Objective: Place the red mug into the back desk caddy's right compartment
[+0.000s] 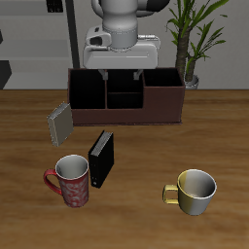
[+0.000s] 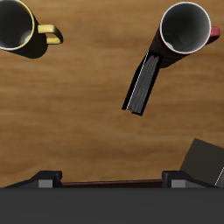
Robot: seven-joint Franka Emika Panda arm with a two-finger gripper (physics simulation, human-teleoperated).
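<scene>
From the front we see a brown wood-grain table (image 1: 136, 219) with a light grey floor behind it, shelving at the back wall and a potted plant (image 1: 195, 34) standing past the far edge. The back desk caddy (image 1: 126, 97) sits at the rear of the table, its wide right compartment (image 1: 88, 90) open to the top. The white arm hangs above it, and the gripper (image 1: 122, 70) is poised over the caddy; its fingers are parted. The red mug (image 1: 72, 180) stands upright near the front edge, handle pointing away from a black book (image 1: 101, 159) standing on edge just beside it. A grey book (image 1: 60, 123) leans farther back, and a yellow mug (image 1: 194, 191) stands well apart.

Through the wrist camera we look straight down on the same wood grain: the red mug (image 2: 185, 31), the black book (image 2: 143, 83), the yellow mug (image 2: 17, 26) and a corner of the grey book (image 2: 208, 162). The caddy's edge (image 2: 112, 182) crosses the frame beside the gripper's dark body.
</scene>
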